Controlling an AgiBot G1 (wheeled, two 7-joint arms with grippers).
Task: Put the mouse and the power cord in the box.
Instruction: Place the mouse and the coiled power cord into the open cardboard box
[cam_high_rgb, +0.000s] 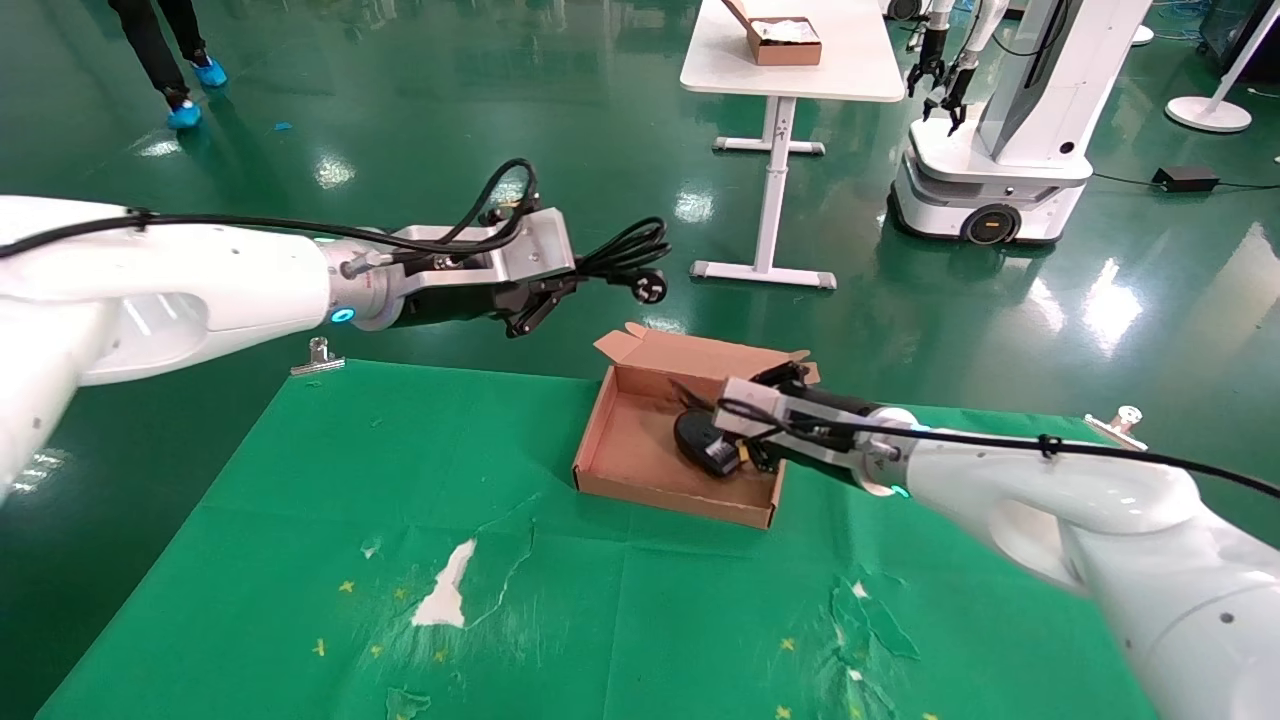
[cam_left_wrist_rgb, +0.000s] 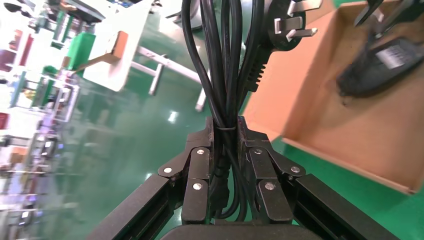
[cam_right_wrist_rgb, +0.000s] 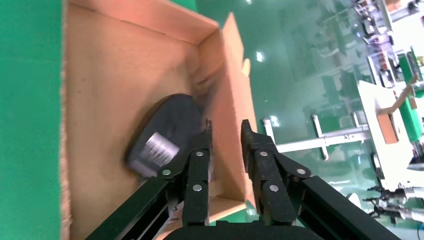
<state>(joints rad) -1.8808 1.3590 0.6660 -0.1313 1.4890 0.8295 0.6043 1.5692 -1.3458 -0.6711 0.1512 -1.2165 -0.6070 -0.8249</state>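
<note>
My left gripper (cam_high_rgb: 558, 285) hangs in the air beyond the table's far edge, shut on the bundled black power cord (cam_high_rgb: 625, 248); its strands run between the fingers (cam_left_wrist_rgb: 226, 125) and the plug (cam_left_wrist_rgb: 287, 22) sticks out past them. The brown box (cam_high_rgb: 640, 450) lies open on the green cloth. The black mouse (cam_high_rgb: 700, 440) rests inside it, its silver label up (cam_right_wrist_rgb: 167, 132). My right gripper (cam_high_rgb: 745, 455) is low at the box's right side, open (cam_right_wrist_rgb: 225, 131), with the mouse beside one finger and the box's side wall (cam_right_wrist_rgb: 235, 100) showing in the gap.
The green cloth (cam_high_rgb: 600, 620) has torn patches near the front. Metal clamps (cam_high_rgb: 318, 355) (cam_high_rgb: 1120, 420) stand at its far corners. Beyond are a white table (cam_high_rgb: 790, 75) with a small brown box (cam_high_rgb: 785, 42), another robot (cam_high_rgb: 1000, 130) and a person's legs (cam_high_rgb: 170, 60).
</note>
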